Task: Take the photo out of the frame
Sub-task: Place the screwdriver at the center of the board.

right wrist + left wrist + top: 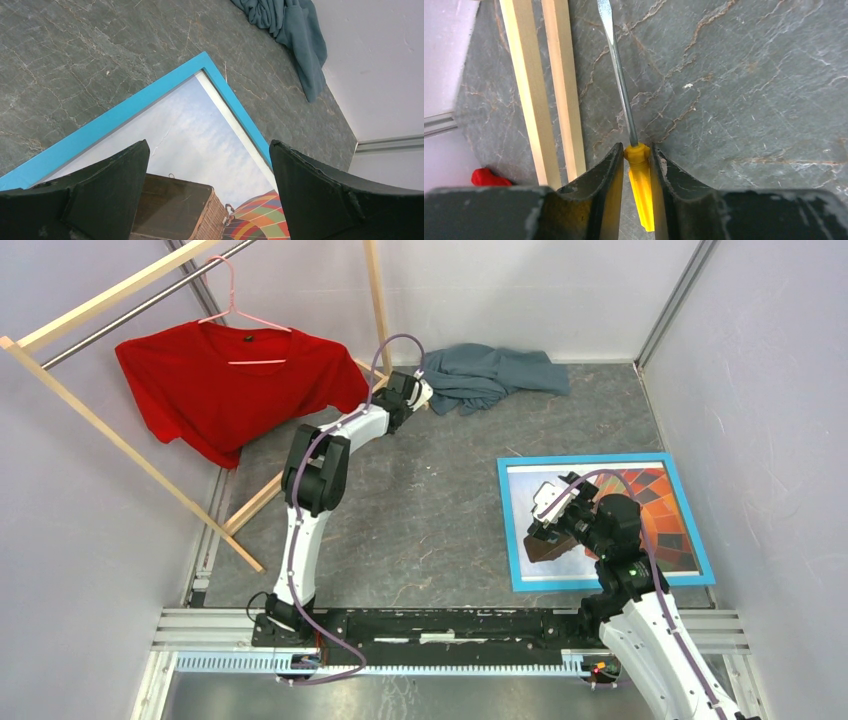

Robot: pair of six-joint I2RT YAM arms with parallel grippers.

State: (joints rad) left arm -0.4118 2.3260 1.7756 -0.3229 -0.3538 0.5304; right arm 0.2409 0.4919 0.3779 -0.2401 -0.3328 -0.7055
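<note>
blue-fronted frame [585, 460] lies flat at the right of the table [430, 510], photo [190, 130] face up inside, long axis left to right, directly under the right gripper [207, 150], its jaws spread wide; the left gripper [636, 152], pinching a yellow-handled screwdriver [620, 95], is well apart.

Fixed overhead camera, mounted behind both arm bases, looks down across the grey marbled tabletop [430, 520]. Left wrist camera sits close above a yellow-handled steel screwdriver [640, 175] beside pale wooden rails [529, 100]. Right wrist camera faces the bright light-blue rectangular picture frame [125, 109] and crumpled grey-blue cloth [295, 30], both also seen from overhead.
</note>
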